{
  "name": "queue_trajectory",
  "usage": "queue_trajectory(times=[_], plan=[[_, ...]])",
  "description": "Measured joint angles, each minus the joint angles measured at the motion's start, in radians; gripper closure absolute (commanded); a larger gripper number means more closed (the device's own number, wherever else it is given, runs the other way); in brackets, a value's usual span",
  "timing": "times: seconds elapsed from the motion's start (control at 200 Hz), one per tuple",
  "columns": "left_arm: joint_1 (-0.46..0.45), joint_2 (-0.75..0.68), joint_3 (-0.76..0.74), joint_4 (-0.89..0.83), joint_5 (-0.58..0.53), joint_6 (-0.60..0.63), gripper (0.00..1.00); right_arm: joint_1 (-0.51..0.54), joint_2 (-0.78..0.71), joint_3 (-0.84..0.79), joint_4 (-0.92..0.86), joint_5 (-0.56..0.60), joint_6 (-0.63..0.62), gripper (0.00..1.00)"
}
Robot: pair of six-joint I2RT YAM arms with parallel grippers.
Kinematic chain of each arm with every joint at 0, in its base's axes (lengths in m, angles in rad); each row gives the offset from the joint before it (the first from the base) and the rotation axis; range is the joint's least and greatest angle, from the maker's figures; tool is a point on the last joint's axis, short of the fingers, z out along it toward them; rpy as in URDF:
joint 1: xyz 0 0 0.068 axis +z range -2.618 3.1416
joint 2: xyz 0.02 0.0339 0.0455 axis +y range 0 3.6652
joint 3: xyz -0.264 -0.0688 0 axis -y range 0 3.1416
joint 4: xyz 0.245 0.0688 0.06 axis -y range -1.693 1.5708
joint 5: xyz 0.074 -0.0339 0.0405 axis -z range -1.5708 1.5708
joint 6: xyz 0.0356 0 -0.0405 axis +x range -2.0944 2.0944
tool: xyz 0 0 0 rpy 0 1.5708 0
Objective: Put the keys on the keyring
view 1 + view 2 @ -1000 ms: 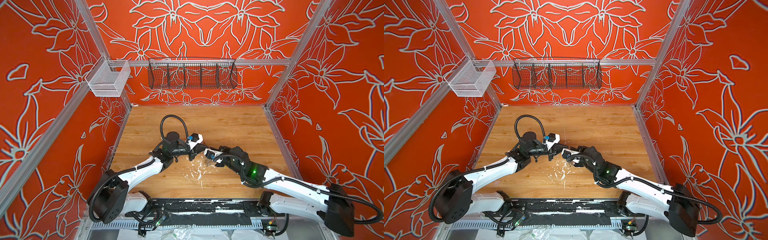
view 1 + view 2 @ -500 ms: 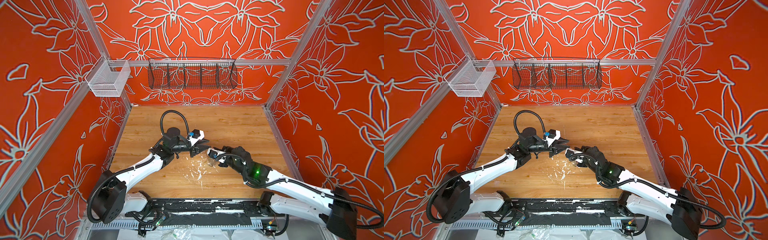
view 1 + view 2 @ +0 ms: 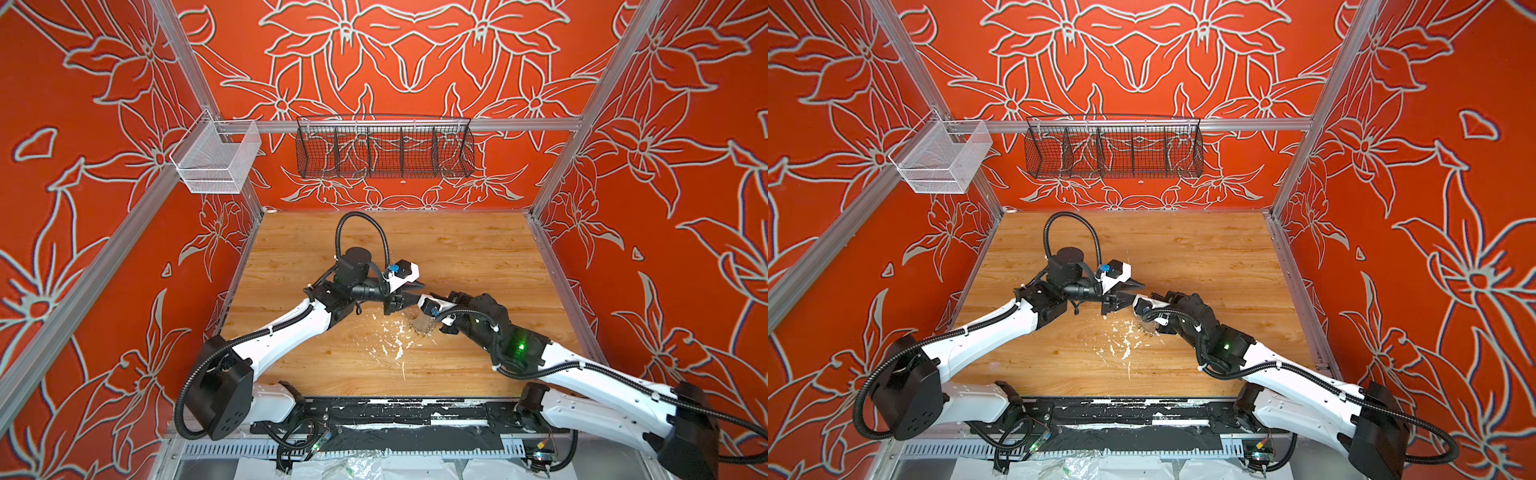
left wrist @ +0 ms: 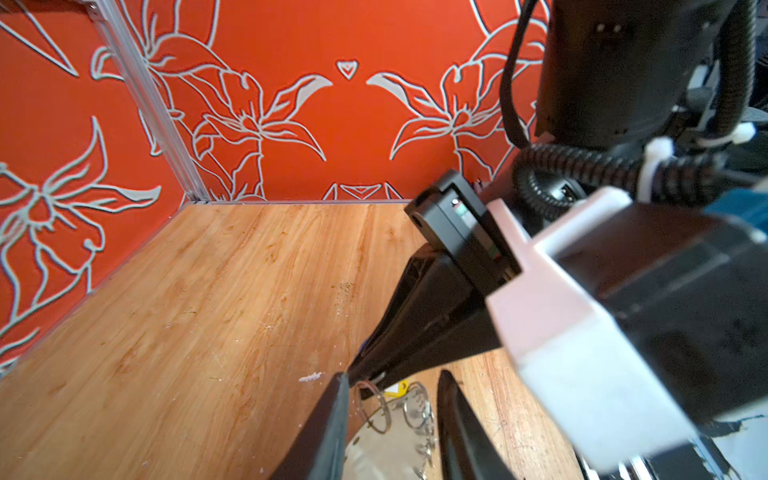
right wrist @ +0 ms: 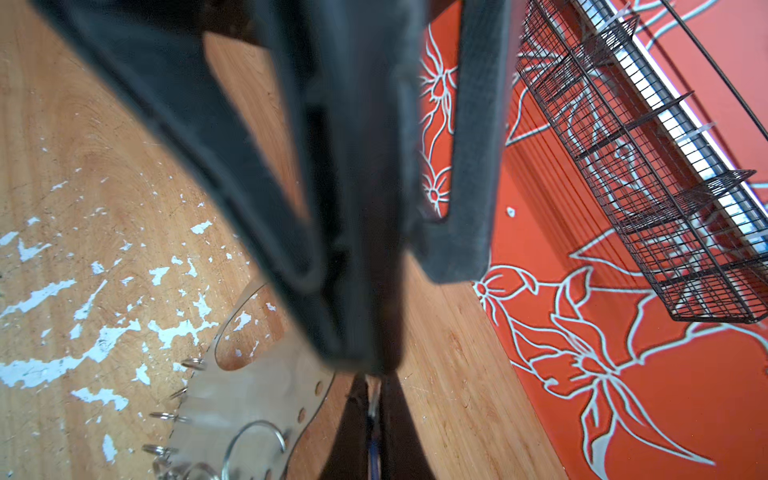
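Observation:
The keyring [image 5: 249,407], a flat grey plate edged with small split rings, sits below both grippers near the table's middle; it also shows in both top views [image 3: 422,325] [image 3: 1148,328]. My right gripper [image 5: 373,386] is shut on a key [image 5: 374,405], a sliver of metal with a blue tag showing between its fingers. My left gripper [image 4: 392,376] is open, its fingers [image 4: 336,415] standing either side of the keyring [image 4: 386,449] without touching it. A yellow tag [image 4: 400,388] peeks out beside a split ring, under the right gripper's tips. In a top view the left gripper [image 3: 414,293] points at the right wrist.
The wooden table [image 3: 457,249] has white scuffed flecks [image 3: 395,340] near its front middle. A black wire basket [image 3: 384,147] hangs on the back wall, and a white mesh basket [image 3: 216,160] hangs at the back left corner. Red walls close in three sides.
My left gripper has opened from shut. The right arm has shifted slightly to the right, still shut.

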State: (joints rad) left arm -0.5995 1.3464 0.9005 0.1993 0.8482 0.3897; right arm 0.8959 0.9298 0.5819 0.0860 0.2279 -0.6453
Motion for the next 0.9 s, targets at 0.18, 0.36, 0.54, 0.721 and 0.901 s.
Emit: queue_trajectory(times=[0.18,0.36,0.54,0.721,0.901], plan=[[-0.02,0.031,0.044,-0.079,-0.035,0.044,0.64,0.0,-0.004,0.0,0.0,0.01,0.008,1.0],[-0.035,0.056,0.076,-0.121,-0.081,0.064,0.67,0.0,-0.005,0.0,0.0,0.011,0.012,1.0],[-0.051,0.079,0.103,-0.163,-0.123,0.072,0.75,0.0,-0.005,0.0,0.0,0.011,0.016,1.0],[-0.054,0.088,0.119,-0.184,-0.154,0.089,0.98,0.0,-0.005,0.0,-0.007,0.011,0.018,1.0],[-0.05,0.089,0.124,-0.191,-0.173,0.087,1.0,0.0,-0.005,-0.002,-0.016,0.013,0.021,1.0]])
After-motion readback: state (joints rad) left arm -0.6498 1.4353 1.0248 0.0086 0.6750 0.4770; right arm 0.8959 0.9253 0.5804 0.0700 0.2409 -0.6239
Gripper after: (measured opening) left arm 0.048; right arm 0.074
